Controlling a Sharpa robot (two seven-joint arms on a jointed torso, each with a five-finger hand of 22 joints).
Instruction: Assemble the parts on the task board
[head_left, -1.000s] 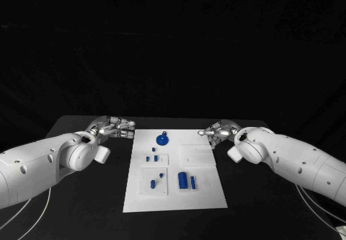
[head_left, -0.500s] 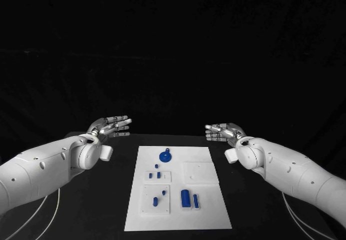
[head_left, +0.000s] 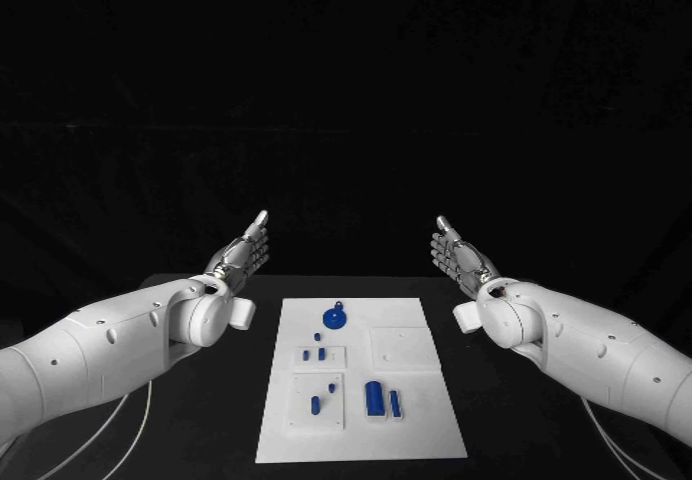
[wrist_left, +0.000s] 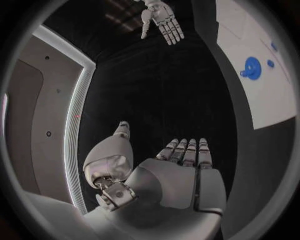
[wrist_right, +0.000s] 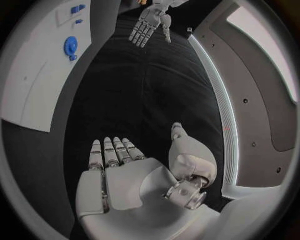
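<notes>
- Two hands stand raised above the table's far edge, palms turned toward each other, each holding nothing. The left hand (head_left: 241, 252) has its fingers straight and lying side by side, thumb apart; the right hand (head_left: 459, 254) matches it.
- The black table (head_left: 173, 420) lies well below the fingertips.
- The task board (head_left: 361, 440), a long white plate with shallow square recesses, lies flat between the two forearms, nearer the robot than either set of fingers.
- Its parts are small and blue. The round disc with a tab (head_left: 335, 318) is the one closest to the fingertips; beyond it, toward the robot, come a pair of short pegs (head_left: 313, 354), then the upright cylinder (head_left: 372, 396) and, just beside it, a slim bar (head_left: 394, 402), with two small pieces (head_left: 316, 404) in the neighbouring recess.
- Judged from this, no part is in hand. The pose would fit hands poised ahead of reaching in, or hands lifted clear with every part seated; whether the parts sit in their final places cannot be told.
</notes>
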